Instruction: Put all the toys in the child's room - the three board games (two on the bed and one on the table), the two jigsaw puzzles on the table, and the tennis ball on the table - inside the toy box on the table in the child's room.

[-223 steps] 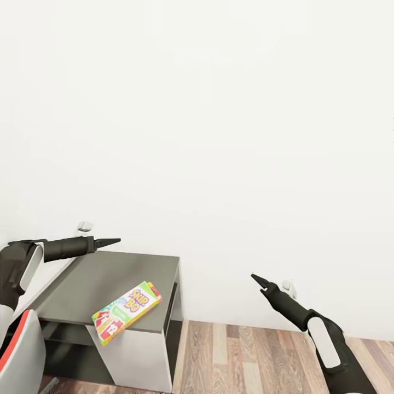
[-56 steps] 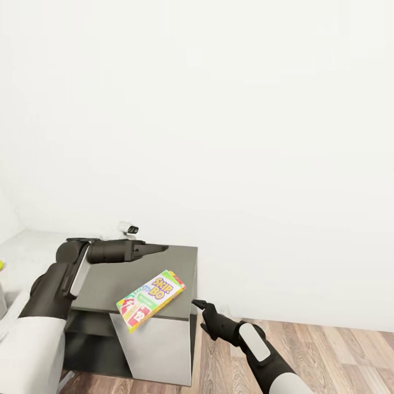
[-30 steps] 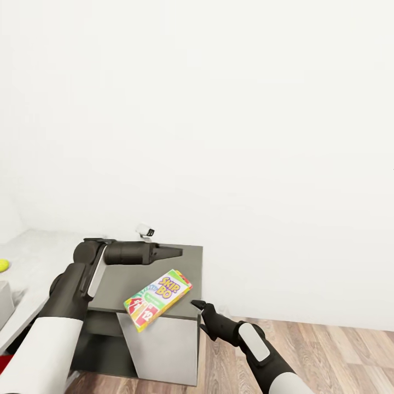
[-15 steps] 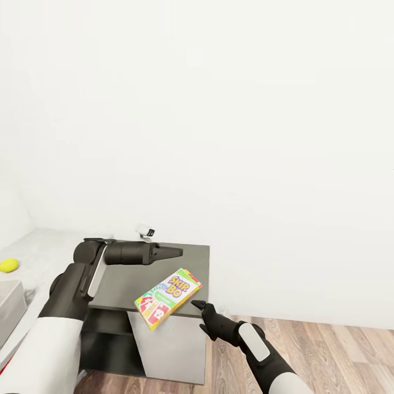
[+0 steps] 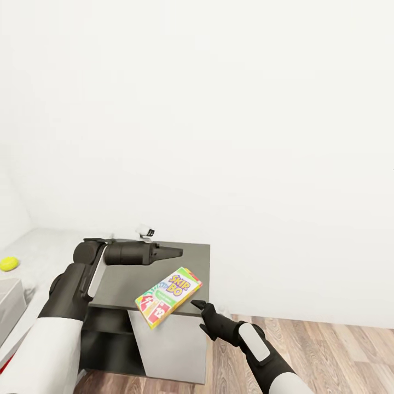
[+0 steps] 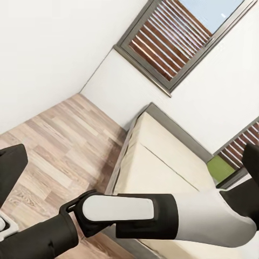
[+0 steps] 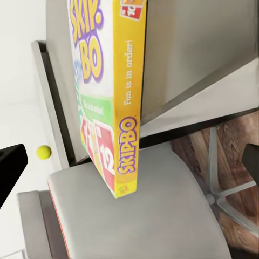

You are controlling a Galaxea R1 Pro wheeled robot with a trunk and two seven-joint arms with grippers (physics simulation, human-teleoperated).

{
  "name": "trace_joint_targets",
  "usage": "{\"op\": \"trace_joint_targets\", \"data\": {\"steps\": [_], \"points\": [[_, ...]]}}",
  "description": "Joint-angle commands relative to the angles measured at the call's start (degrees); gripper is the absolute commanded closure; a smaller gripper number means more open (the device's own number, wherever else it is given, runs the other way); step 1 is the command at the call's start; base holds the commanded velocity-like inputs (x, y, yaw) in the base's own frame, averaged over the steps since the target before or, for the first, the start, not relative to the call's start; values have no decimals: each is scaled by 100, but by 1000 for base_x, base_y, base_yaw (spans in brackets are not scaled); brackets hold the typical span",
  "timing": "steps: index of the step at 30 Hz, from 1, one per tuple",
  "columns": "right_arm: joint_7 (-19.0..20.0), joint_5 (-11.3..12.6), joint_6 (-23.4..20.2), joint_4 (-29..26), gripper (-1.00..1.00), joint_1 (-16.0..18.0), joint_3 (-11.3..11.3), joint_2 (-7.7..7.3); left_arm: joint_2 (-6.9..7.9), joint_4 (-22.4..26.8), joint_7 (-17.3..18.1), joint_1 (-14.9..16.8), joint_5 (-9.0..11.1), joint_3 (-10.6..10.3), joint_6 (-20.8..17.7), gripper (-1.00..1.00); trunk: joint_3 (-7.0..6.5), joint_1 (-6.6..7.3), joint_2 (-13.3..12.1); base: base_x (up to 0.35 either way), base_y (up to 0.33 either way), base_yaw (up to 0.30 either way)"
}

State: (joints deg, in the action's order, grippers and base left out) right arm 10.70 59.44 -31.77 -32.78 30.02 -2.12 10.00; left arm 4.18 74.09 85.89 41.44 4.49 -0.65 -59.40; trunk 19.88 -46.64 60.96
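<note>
One board game (image 5: 168, 297), a white and green Skip-Bo box with red cards printed on it, lies flat on the dark-grey cabinet top (image 5: 123, 273), its near end hanging over the front edge. The right wrist view looks along the board game's yellow side (image 7: 127, 108). My right gripper (image 5: 198, 304) is open just right of the box's near corner; contact cannot be judged. My left gripper (image 5: 176, 253) hovers open above the cabinet's back, apart from the box. The tennis ball (image 5: 7, 264) rests on the pale table (image 5: 49, 246). A corner of the toy box (image 5: 10, 300) shows at the left edge.
A grey-seated chair (image 7: 140, 216) with a red rim stands below the cabinet front. White wall rises behind the cabinet, and wood floor (image 5: 328, 350) lies to the right. The left wrist view shows the bed (image 6: 162, 162), a slatted window (image 6: 178, 38) and my right forearm (image 6: 162, 213).
Over seven seconds the view swung left, bringing ball and toy box corner in. My right gripper came in to the box's end and my left arm reached over the cabinet. Last half second: almost nothing.
</note>
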Motion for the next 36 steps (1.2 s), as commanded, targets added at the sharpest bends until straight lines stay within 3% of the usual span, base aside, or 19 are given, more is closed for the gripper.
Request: {"op": "trace_joint_targets", "data": {"steps": [1, 31, 36], "points": [[11, -2, -14, -1, -100, 4, 1, 0, 4, 0, 8, 4, 17, -6, -60, -100, 25, -23, 46, 0, 0, 0], [13, -2, -14, -1, -100, 4, 1, 0, 4, 0, 8, 4, 17, -5, -60, -100, 564, -682, 1249, 0, 0, 0], [19, -2, -17, -1, -100, 3, -2, 0, 4, 0, 7, 4, 17, -5, -60, -100, 564, -682, 1249, 0, 0, 0]]}}
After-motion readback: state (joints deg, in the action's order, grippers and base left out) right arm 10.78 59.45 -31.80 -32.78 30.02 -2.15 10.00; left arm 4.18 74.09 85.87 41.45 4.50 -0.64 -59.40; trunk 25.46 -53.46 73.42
